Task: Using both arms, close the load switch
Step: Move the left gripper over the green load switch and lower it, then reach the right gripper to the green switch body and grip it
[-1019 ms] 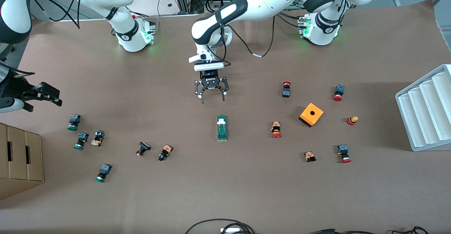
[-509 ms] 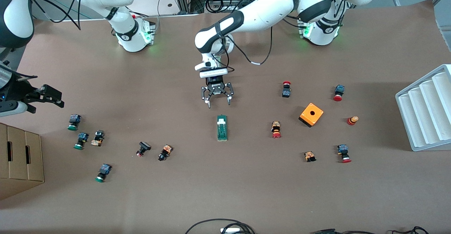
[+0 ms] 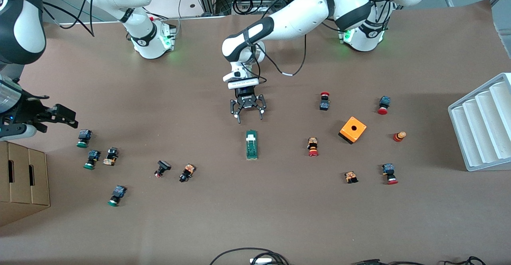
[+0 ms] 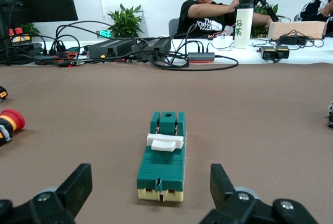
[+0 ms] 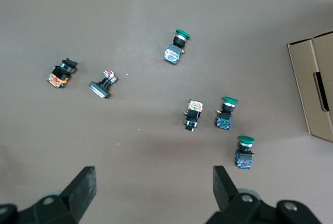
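The load switch [image 3: 251, 144], a narrow dark-green block with a white lever, lies at the middle of the table. In the left wrist view the load switch [image 4: 162, 164] lies lengthwise just ahead of the fingers, its cream end toward them. My left gripper [image 3: 250, 118] hangs open low over the table beside the switch's end that points to the robots' bases, touching nothing; its fingertips [image 4: 79, 181] stand wider than the block. My right gripper [image 3: 70, 118] is open and empty over the right arm's end of the table, above green-capped push buttons [image 5: 227, 113].
Green-capped and other push buttons [image 3: 92, 159] are scattered toward the right arm's end, beside a cardboard box [image 3: 22, 181]. Red-capped buttons [image 3: 313, 147], an orange box with a hole [image 3: 353, 129] and a white ribbed tray [image 3: 479, 125] lie toward the left arm's end.
My left gripper has come down and closer to the switch's end. My right gripper has drifted a little toward the green-capped buttons. The switch has not moved.
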Robot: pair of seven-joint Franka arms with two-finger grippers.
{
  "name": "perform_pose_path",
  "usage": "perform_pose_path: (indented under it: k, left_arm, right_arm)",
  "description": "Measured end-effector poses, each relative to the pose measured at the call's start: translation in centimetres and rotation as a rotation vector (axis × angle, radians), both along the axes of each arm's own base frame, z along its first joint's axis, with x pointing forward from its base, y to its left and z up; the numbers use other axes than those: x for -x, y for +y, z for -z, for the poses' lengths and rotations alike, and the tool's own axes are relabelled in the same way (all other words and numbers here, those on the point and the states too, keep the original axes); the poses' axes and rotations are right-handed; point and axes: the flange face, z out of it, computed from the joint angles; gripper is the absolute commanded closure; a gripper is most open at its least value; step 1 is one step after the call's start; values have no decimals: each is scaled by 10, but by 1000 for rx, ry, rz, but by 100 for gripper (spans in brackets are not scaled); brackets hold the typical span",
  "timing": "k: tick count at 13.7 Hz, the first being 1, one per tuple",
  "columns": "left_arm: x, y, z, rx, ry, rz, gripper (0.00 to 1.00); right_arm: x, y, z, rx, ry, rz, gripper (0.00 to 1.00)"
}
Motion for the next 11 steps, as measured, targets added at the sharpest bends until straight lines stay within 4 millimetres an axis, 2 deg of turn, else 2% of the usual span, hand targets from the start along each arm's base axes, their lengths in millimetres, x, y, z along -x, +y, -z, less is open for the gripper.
perform_pose_path:
  k: [6, 11]
  left_arm:
    - [-11, 10, 30, 21, -47, 1, 0]
    - [-21, 5, 36, 52, -87, 24, 0]
  right_arm:
    - [-8, 32, 11, -10, 10, 146, 0]
    - [-16, 90, 36, -52, 65, 314, 0]
